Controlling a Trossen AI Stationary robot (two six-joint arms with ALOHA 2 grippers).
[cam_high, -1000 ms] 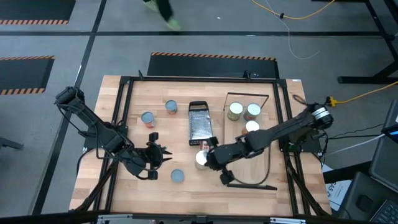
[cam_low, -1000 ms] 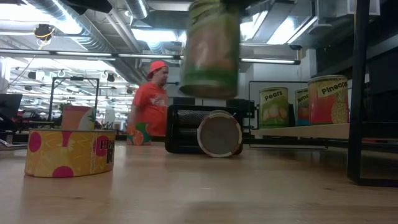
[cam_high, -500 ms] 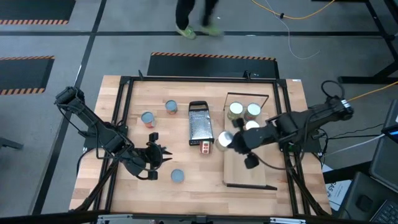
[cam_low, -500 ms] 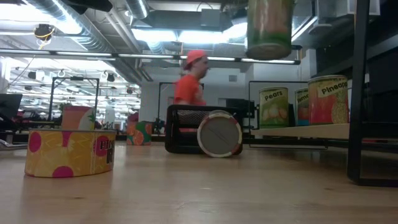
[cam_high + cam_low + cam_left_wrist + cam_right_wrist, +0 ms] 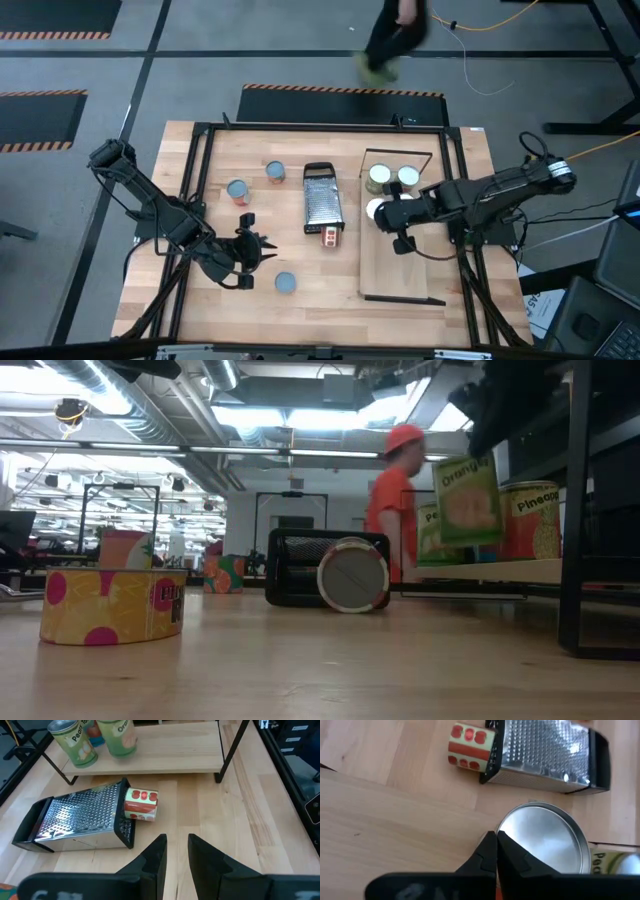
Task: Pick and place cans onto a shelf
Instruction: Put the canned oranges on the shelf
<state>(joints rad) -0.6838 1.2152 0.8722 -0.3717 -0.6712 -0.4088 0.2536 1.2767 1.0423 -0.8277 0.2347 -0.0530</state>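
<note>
Overhead, right gripper [image 5: 385, 213] jaws clench a can [image 5: 377, 210] over the shelf [image 5: 400, 275] — low view reads "Orange"; left jaws parted, empty.

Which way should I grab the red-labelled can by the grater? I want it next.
The can lies on its side, one end against the grater. Probably come straight down and close the jaws across its curved wall, mid-length; the round ends are poorer to grip.
</note>
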